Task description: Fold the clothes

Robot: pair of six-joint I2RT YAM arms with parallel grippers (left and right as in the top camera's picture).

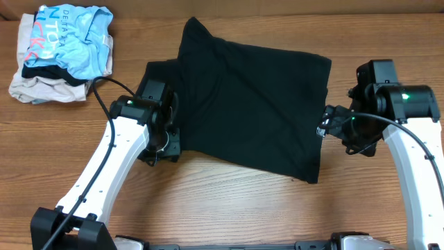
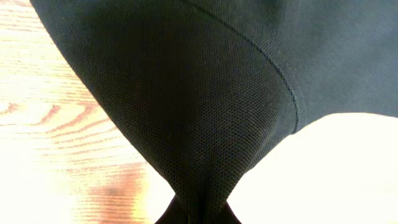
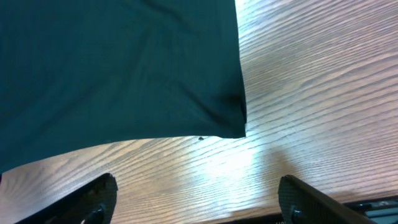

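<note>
The black T-shirt (image 1: 250,104) lies spread and partly folded across the middle of the wooden table. My left gripper (image 1: 166,142) sits at its left edge and is shut on a pinch of the black fabric, which fills the left wrist view (image 2: 205,93) and bunches into the jaws at the bottom. My right gripper (image 1: 331,125) hovers at the shirt's right edge, open and empty. In the right wrist view its fingers (image 3: 196,199) stand wide apart over bare wood, just short of the shirt's corner (image 3: 124,68).
A pile of other clothes sits at the back left: a light blue shirt with lettering (image 1: 73,38) on top of a beige garment (image 1: 38,87). A black cable (image 1: 104,97) loops from the left gripper back along the left arm.
</note>
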